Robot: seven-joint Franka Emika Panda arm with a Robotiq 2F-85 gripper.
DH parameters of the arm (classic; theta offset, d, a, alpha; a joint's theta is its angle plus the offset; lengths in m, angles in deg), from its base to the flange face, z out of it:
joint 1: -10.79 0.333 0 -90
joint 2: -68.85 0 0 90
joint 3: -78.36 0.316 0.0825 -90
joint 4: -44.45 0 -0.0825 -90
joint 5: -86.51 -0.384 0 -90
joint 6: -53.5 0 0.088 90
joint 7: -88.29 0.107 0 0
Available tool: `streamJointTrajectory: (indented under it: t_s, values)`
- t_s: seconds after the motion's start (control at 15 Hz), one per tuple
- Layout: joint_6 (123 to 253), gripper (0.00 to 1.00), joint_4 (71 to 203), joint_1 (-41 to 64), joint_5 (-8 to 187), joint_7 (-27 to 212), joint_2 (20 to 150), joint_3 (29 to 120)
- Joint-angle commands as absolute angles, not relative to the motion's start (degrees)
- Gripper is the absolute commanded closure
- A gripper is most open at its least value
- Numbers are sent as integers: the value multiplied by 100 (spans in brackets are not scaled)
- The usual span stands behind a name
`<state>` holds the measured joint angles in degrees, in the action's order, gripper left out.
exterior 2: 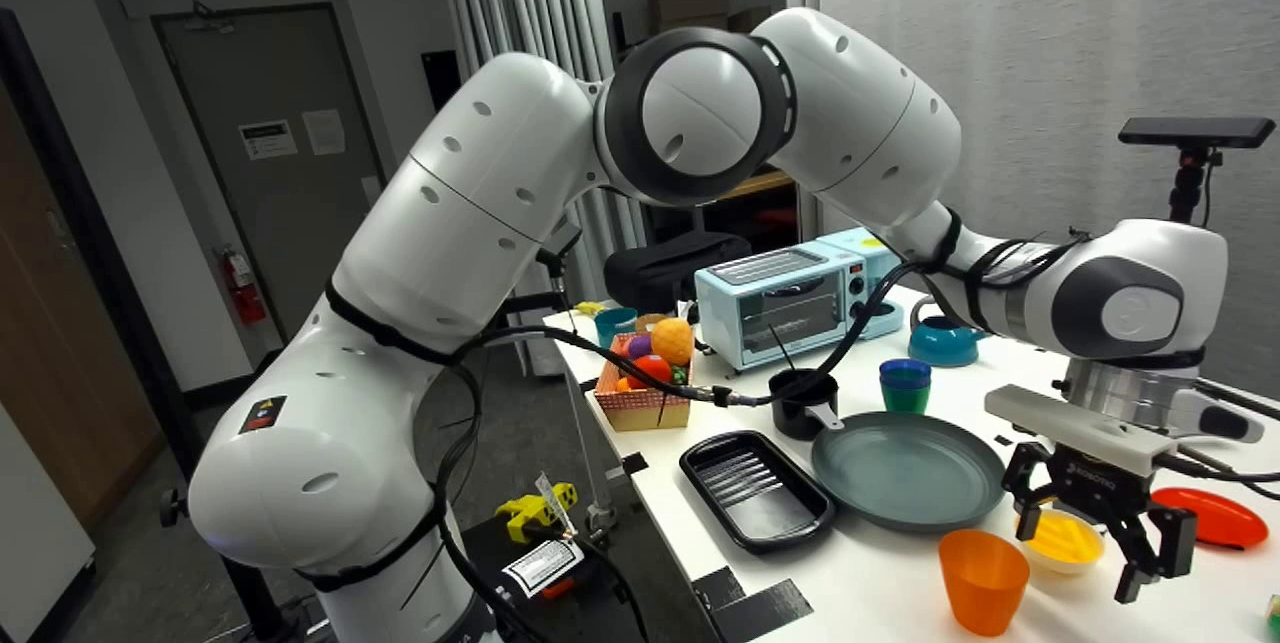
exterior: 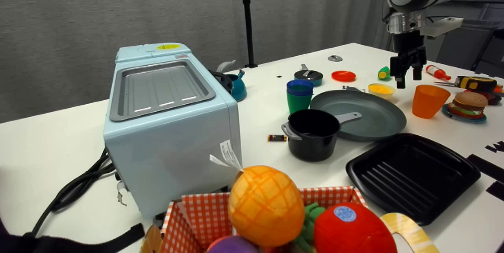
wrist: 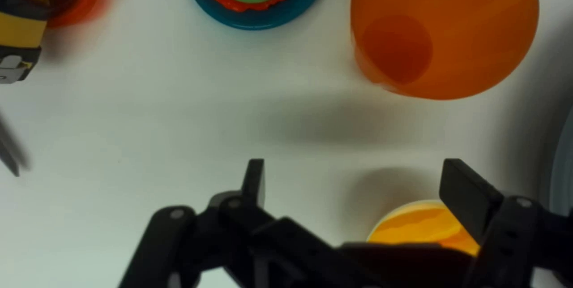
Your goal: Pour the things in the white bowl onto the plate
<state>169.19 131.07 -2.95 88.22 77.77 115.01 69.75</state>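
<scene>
The white bowl stands on the table with yellow stick-like pieces in it. It also shows in an exterior view, partly behind a finger. The large dark grey-green plate lies beside the bowl and holds nothing; it also shows in an exterior view. My gripper is open and empty, above the table near the bowl. In the wrist view, the gripper has its fingers wide apart. The bowl is at lower right there, partly hidden by the gripper, its yellow pieces blurred.
An orange cup stands close to the bowl and plate. A toy burger and a tape measure lie beyond it. A black ridged tray, a black pot and stacked cups surround the plate. A red dish is near.
</scene>
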Motion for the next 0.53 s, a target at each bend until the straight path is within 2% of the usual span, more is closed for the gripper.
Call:
streamJointTrajectory:
  t_s: [0.0,0.47]
  values:
    - [17316,0,12987,-410,8853,7701,11666,7072]
    - [17314,0,13067,-358,8875,7805,11660,7039]
